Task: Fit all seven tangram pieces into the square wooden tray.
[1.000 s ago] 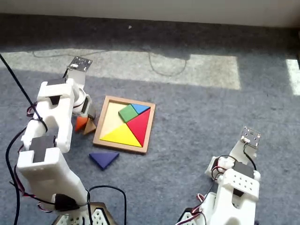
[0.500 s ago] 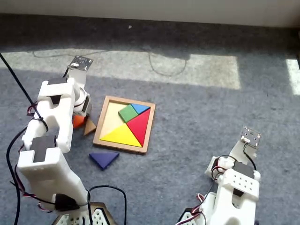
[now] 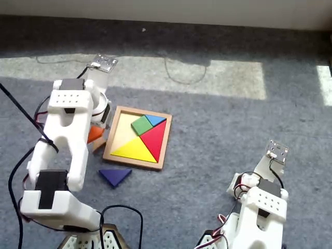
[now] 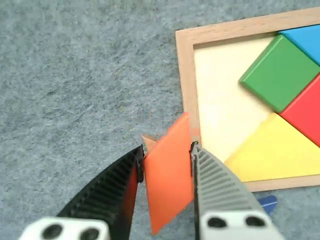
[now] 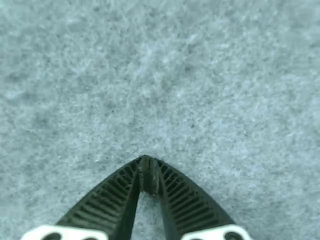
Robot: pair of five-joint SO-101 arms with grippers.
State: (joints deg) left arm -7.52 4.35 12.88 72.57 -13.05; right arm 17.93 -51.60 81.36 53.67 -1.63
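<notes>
The left fingers [image 4: 202, 165] are clamping on the orange piece [image 4: 170, 185], one finger pressing each long side. They are holding it tilted just beside the outer rim of the tray [image 4: 186, 75], with its upper corner overlapping that rim in the left wrist view. The right fingers [image 5: 148, 175] are resting together, gripping nothing, over the grey surface [image 5: 200, 75], well apart from the tray. The left wrist view is showing the tip of a brown piece [image 4: 148, 141] peeking from behind the orange piece. The high view is showing the dark blue triangle [image 3: 115, 176] lying whole on the surface near the tray, and the green piece [image 3: 141, 125], blue piece [image 3: 155, 120], red piece [image 3: 154, 136] and yellow piece [image 3: 134, 149] sitting inside the tray
</notes>
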